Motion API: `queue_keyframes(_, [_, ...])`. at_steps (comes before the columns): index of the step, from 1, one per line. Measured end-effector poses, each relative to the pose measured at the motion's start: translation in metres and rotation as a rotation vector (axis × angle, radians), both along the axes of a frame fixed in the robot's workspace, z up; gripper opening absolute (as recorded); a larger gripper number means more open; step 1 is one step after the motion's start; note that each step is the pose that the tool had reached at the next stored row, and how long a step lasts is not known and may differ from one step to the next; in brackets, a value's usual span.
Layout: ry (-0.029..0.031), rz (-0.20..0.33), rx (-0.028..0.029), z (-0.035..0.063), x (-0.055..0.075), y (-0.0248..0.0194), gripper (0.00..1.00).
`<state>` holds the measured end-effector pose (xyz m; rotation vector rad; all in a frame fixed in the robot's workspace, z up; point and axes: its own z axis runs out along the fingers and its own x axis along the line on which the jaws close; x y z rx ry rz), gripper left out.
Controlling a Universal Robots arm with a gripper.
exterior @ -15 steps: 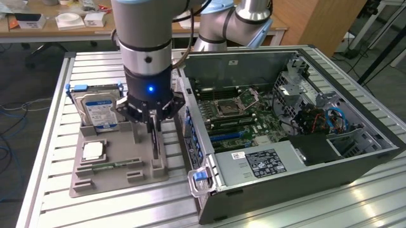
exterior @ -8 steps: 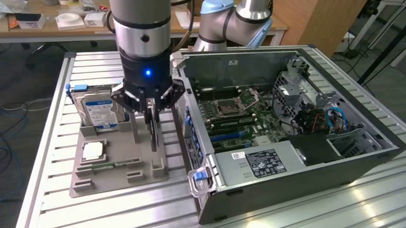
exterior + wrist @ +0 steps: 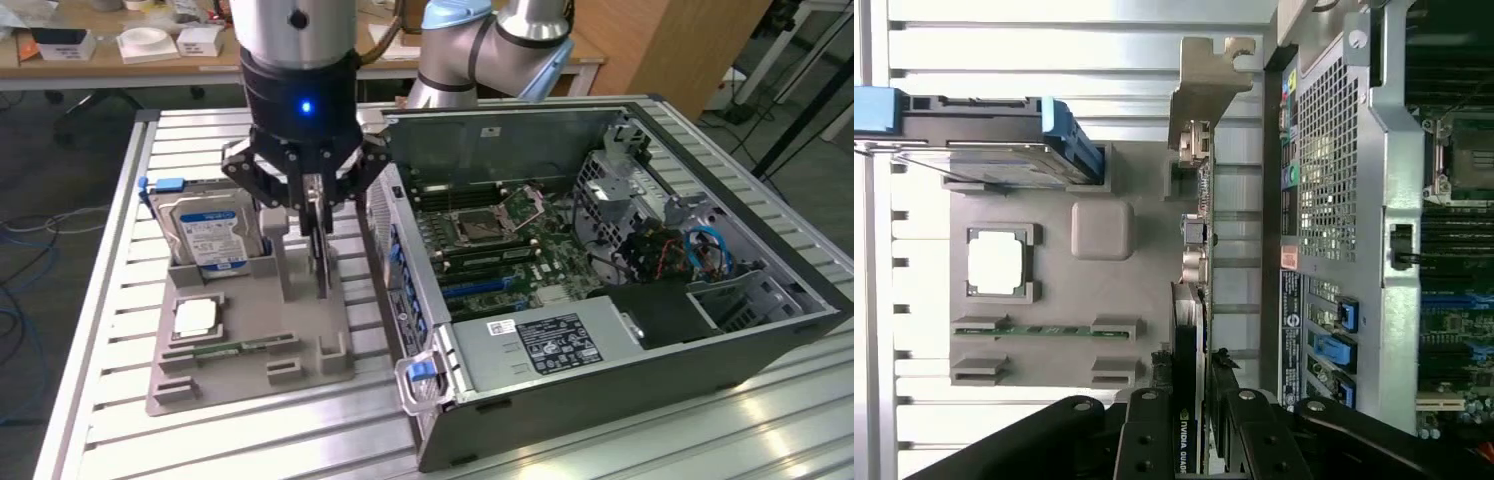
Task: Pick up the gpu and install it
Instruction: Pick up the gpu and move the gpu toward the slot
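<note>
Wrist view puts your claw closed on the gpu, its fingers pinching both faces of the card. The gpu hangs on edge above the side of the gray holder nearest the computer case. You would do best to lift straight up and keep it vertical. Its metal bracket sits just beside the case's back panel and could snag.
</note>
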<state>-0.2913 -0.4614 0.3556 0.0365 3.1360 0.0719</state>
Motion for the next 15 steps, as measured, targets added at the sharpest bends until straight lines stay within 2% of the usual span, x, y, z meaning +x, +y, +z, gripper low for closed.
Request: queue_keyframes(15, [0.0, -0.004, 0.0001, 0.0681, 0.0, 0.0, 0.26])
